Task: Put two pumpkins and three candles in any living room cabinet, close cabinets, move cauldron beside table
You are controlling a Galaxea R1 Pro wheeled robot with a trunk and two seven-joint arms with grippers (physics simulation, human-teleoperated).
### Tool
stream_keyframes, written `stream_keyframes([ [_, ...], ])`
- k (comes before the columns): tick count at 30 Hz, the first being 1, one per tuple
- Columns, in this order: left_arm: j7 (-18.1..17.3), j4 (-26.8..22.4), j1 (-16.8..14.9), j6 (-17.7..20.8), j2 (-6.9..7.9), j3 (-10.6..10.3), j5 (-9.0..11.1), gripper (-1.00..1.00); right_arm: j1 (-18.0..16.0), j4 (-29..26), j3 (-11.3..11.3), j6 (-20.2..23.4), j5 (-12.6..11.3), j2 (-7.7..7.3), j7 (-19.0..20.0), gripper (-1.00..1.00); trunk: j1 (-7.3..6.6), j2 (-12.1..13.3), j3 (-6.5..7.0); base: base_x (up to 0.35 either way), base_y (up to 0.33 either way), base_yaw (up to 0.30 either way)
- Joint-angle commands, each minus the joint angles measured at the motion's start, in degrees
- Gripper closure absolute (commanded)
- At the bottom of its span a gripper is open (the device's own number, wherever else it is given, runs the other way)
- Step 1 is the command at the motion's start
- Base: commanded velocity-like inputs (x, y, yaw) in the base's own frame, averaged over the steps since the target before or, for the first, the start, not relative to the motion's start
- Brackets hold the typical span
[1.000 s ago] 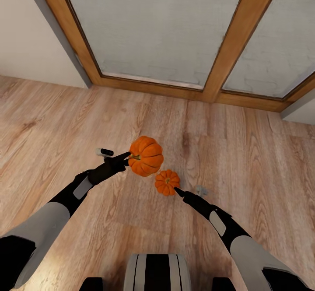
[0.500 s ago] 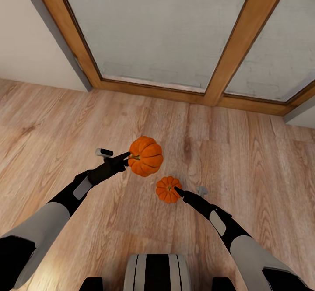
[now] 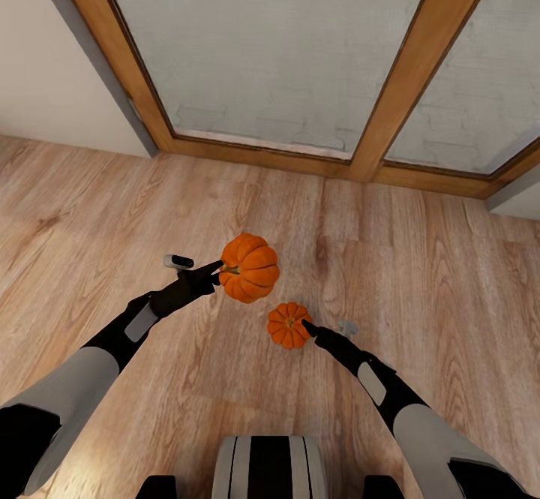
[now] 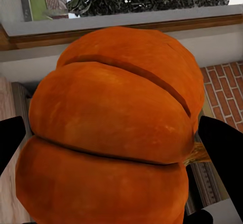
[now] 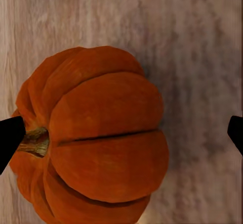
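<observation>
Two orange ribbed pumpkins are in sight. My left gripper [image 3: 217, 270] is shut on one pumpkin [image 3: 250, 268] and holds it off the wood floor; in the left wrist view that pumpkin [image 4: 111, 133] sits between the black fingers [image 4: 10, 145]. The other pumpkin [image 3: 287, 325] rests on the floor. My right gripper [image 3: 308, 328] is at its right side and open. In the right wrist view this pumpkin [image 5: 101, 143] lies between the widely spread fingertips [image 5: 9, 133], one of them by the stem.
A large window with a wooden frame [image 3: 401, 71] stands straight ahead, reaching down to the floor. A white wall [image 3: 45, 79] is at the left. Wood floor [image 3: 420, 274] spreads all around. My base [image 3: 270, 469] is at the bottom edge.
The view has hardly shifted. My right gripper's tip has closed in on the floor pumpkin's side. The left gripper still holds its pumpkin in the same place.
</observation>
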Motion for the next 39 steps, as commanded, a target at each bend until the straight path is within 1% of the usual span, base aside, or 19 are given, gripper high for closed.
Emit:
stream_keyframes([
  [1,0.0,0.0,0.0,0.0,0.0,0.0,0.0,1.0,0.0,0.1,0.0,-0.2,0.0,0.02,-0.2,-1.0,0.0,0.0,0.0,0.0,0.0,0.0],
  [3,0.0,0.0,0.0,0.0,0.0,0.0,0.0,1.0,0.0,0.3,0.0,-1.0,0.7,0.06,-1.6,-1.0,0.0,0.0,0.0,0.0,0.0,0.0],
  [5,-0.1,0.0,0.0,0.0,0.01,0.0,0.0,1.0,0.0,0.4,0.0,-1.3,1.9,0.12,-3.0,-1.0,0.0,0.0,0.0,0.0,0.0,0.0],
  [8,-0.2,0.0,0.0,0.0,0.01,0.0,0.0,1.0,0.0,0.6,0.0,-1.7,3.1,0.77,-3.7,-1.0,0.0,0.0,0.0,0.0,0.0,0.0],
  [16,-0.2,0.0,0.0,0.0,0.09,0.0,0.0,1.0,0.0,0.6,0.0,-2.6,3.2,1.44,-3.8,-1.0,0.0,0.0,0.0,0.0,0.02,0.0],
  [17,-0.2,0.0,0.0,0.0,0.05,0.0,0.0,1.0,0.0,0.6,0.0,-2.6,3.2,1.78,-3.8,-1.0,0.0,0.0,0.0,0.0,0.212,0.0],
  [18,-0.2,0.0,0.0,0.0,0.03,0.0,0.0,1.0,0.0,0.6,0.1,-2.7,3.3,1.87,-3.8,-1.0,0.0,0.0,0.0,0.0,0.236,0.0],
  [19,-0.2,0.0,0.0,0.0,0.02,0.0,0.0,1.0,0.0,0.6,0.7,-2.7,3.7,1.96,-3.8,-1.0,0.0,0.0,0.0,0.0,0.128,0.0],
  [23,-0.1,0.0,0.0,0.0,0.08,0.0,0.0,1.0,0.0,0.6,2.1,-2.7,4.1,2.02,-3.8,-1.0,0.0,0.0,0.0,0.0,0.044,0.0],
  [35,-0.1,0.0,0.0,0.0,0.09,0.0,0.0,1.0,0.1,0.6,2.3,-3.1,4.2,2.09,-3.9,-1.0,0.0,0.0,0.0,0.0,0.002,0.0],
  [39,-0.1,0.0,0.0,0.0,0.09,0.0,0.0,1.0,0.1,0.6,2.3,-3.1,4.4,3.24,-4.7,-1.0,0.0,0.0,0.0,0.0,0.0,0.0],
])
